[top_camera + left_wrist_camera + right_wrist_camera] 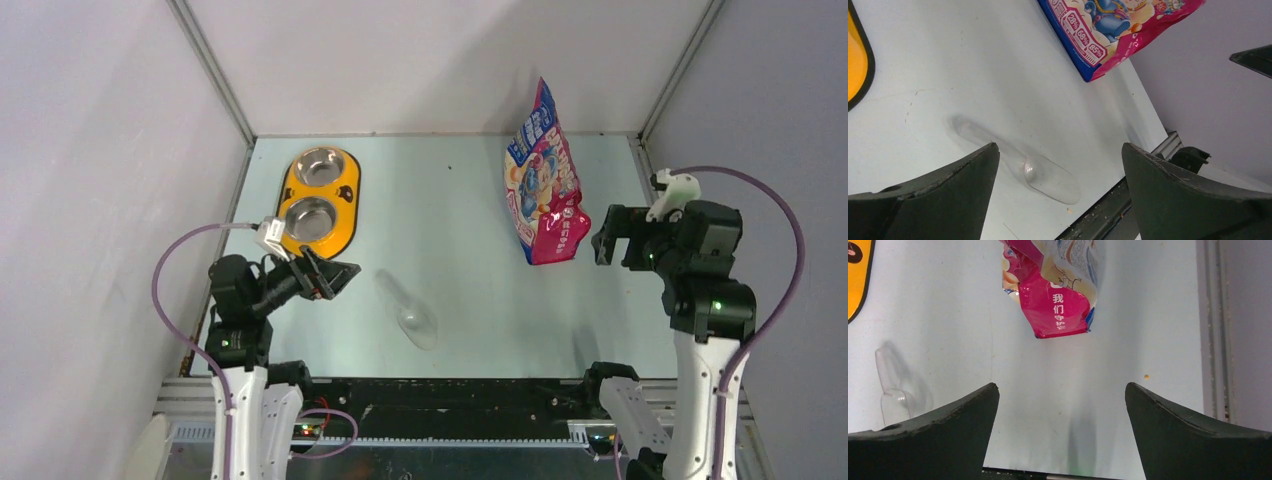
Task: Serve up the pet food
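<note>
No brown heap of pet food shows; only a stray crumb (1146, 376) lies on the table. The pink-blue cartoon-cat bag (545, 185) stands at the back right, and it also shows in the right wrist view (1058, 290). A clear plastic scoop (408, 310) lies empty on the table at front centre, and it also shows in the left wrist view (1048, 177). My left gripper (343, 273) is open and empty, left of the scoop. My right gripper (604, 238) is open and empty, just right of the bag's lower end.
A yellow feeder (350, 205) with two empty steel bowls sits at the back left. Grey walls close in the table on three sides. A black rail (450, 395) runs along the near edge, with a few crumbs on it.
</note>
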